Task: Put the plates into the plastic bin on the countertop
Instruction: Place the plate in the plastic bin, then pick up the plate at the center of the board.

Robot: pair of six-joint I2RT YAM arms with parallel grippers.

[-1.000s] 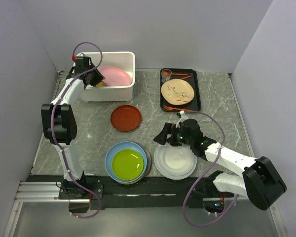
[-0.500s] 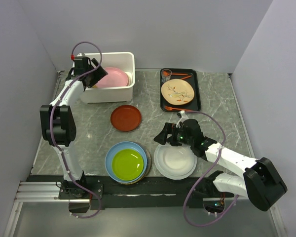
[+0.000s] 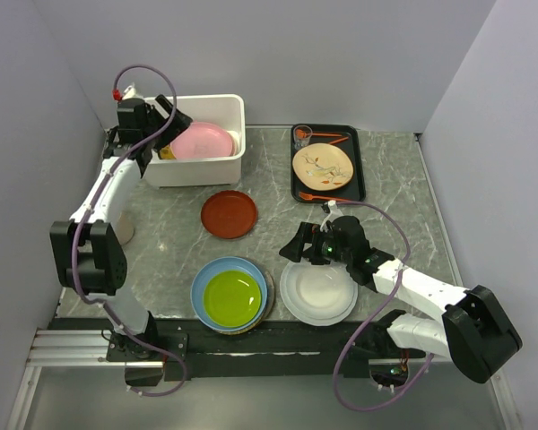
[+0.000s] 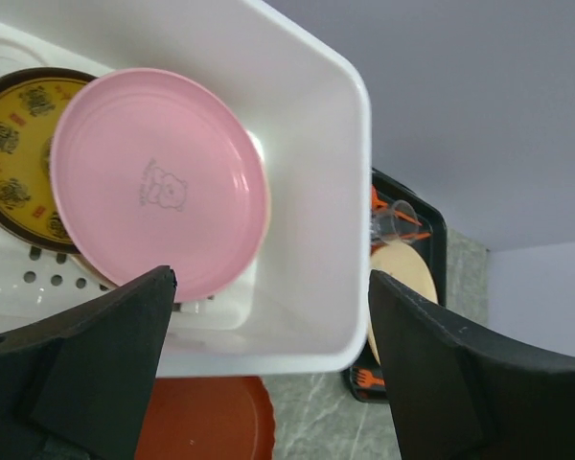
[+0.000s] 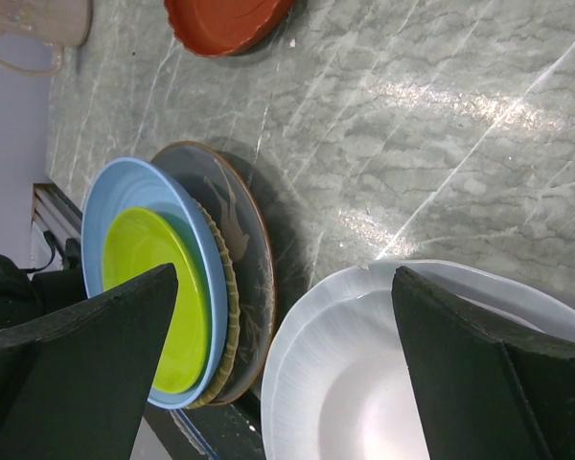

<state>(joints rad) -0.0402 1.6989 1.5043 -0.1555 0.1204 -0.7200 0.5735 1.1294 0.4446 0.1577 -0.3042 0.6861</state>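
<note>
Tipping of the white plate [image 3: 318,294] at the desk's [image 3: 394,206] near edge could be caused by the right fingers [image 5: 489,383], spread wide and empty like the left fingers [image 4: 86,374].

Bin [image 3: 197,168] rear L, 3+ plates [image 3: 202,141] inside; tray [image 3: 354,190] rear R; stack [image 3: 231,296] front ctr.

From here the plastic bin [image 4: 311,182] reads as smooth white plastic with a soft sheen. The pink plate [image 4: 158,182] in it looks like matt plastic, faintly ringed. The countertop [image 5: 412,125] is a polished grey marble-look surface that throws glare. I take the lime green plate [image 5: 158,297] and blue plate [image 5: 125,187] for smooth satin, the white plate [image 5: 364,383] for glossy with fine radial lines, and the red-brown plate [image 5: 225,19] for shiny
</note>
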